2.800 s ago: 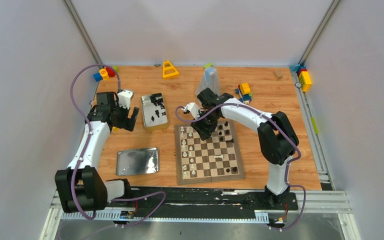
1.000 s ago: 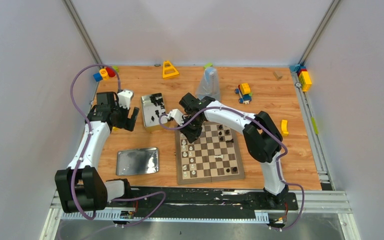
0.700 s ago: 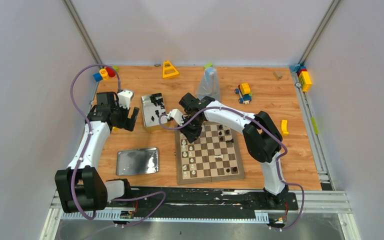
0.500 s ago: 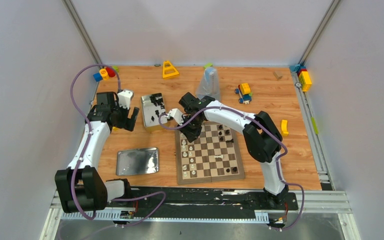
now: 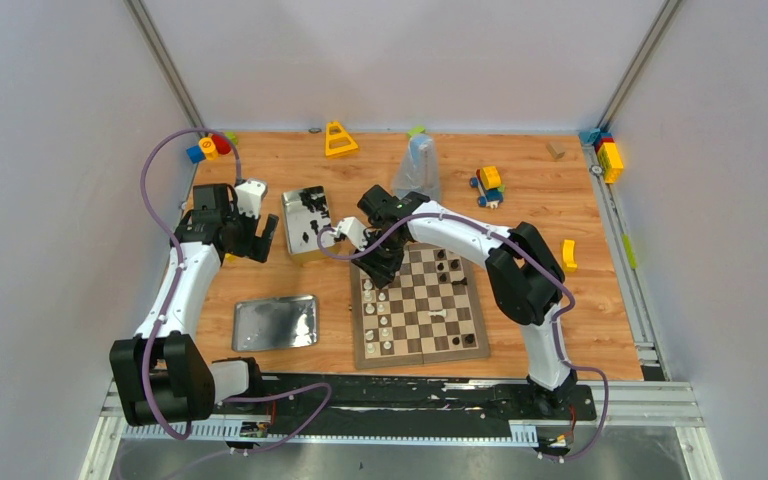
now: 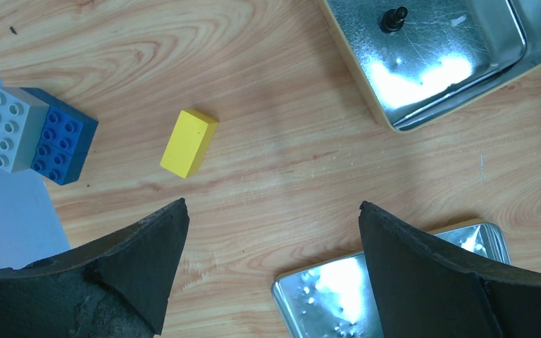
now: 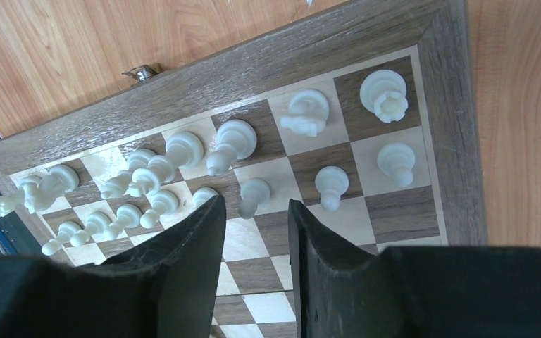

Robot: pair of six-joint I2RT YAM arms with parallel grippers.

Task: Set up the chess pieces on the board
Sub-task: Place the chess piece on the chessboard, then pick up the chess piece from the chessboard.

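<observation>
The board (image 5: 357, 312) lies in front of the right arm. Cream-white chess pieces (image 5: 372, 292) stand in two rows along its left side, and a few black ones (image 5: 447, 265) stand at its far right. My right gripper (image 5: 381, 272) hovers over the far left squares. In the right wrist view its jaws (image 7: 256, 204) are open with only board between them. A white pawn (image 7: 252, 195) stands free just beyond the tips. My left gripper (image 6: 273, 208) is wide open over bare wood, near a metal tin (image 5: 307, 222) that holds more black pieces (image 6: 393, 17).
The tin's lid (image 5: 276, 322) lies near the left arm. A yellow block (image 6: 189, 142) and a blue-grey block (image 6: 35, 137) lie under the left wrist. A yellow triangle (image 5: 339, 139), a clear bag (image 5: 418, 165) and toy blocks (image 5: 487, 185) lie at the back.
The right gripper moved left from the board's far middle to its far left squares. Its jaws then parted, and the white pawn now stands free. The left arm has not moved.
</observation>
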